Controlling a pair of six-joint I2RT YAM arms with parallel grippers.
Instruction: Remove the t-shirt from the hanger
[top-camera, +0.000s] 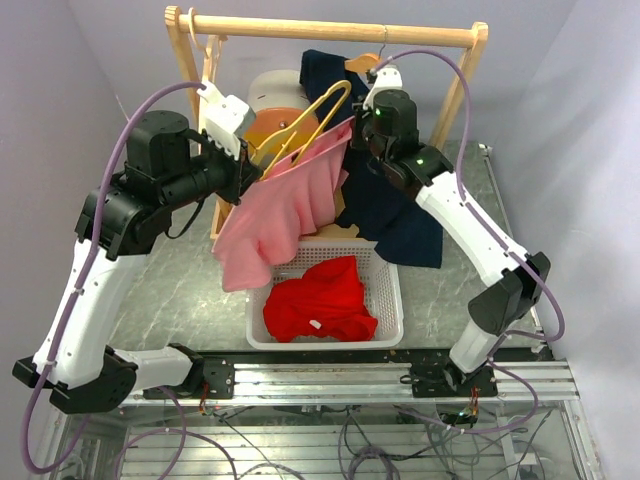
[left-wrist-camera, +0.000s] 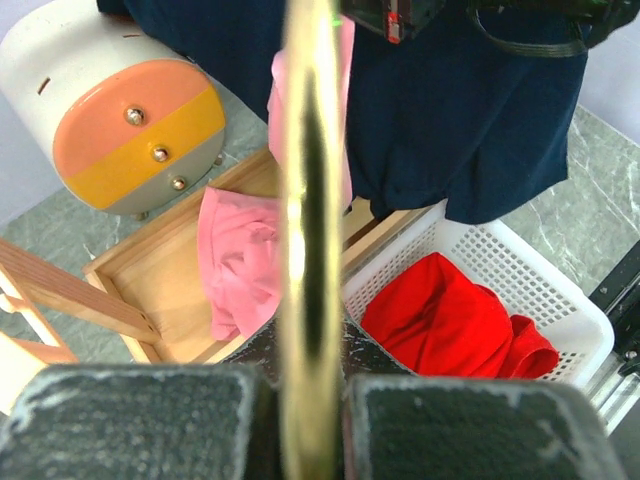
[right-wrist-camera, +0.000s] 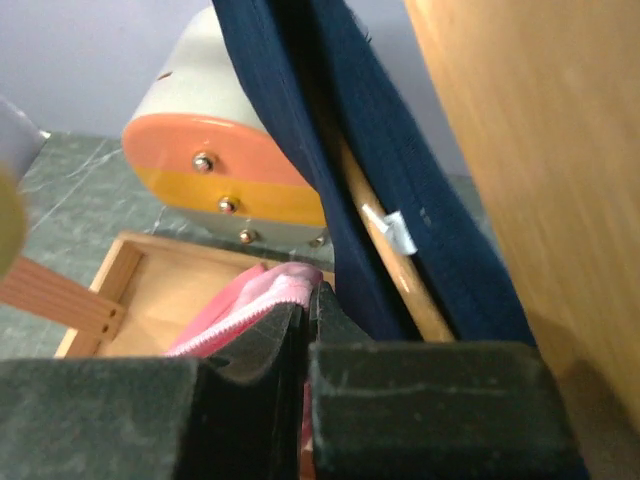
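A pink t-shirt (top-camera: 285, 210) hangs in the air between my two arms, still draped on a yellow hanger (top-camera: 305, 122). My left gripper (top-camera: 243, 163) is shut on the yellow hanger (left-wrist-camera: 308, 240), whose bar runs straight up between its pads. My right gripper (top-camera: 362, 128) is shut on the pink t-shirt's hem (right-wrist-camera: 262, 296) at its upper right corner. The shirt's lower part sags over the wooden tray and the basket rim.
A navy t-shirt (top-camera: 400, 205) hangs on a wooden hanger from the wooden rack (top-camera: 330, 30) right behind my right gripper. A white basket (top-camera: 388, 300) holds a red t-shirt (top-camera: 320, 300). A wooden tray (left-wrist-camera: 160, 280) and a white, orange and yellow container (left-wrist-camera: 130, 130) stand at the back left.
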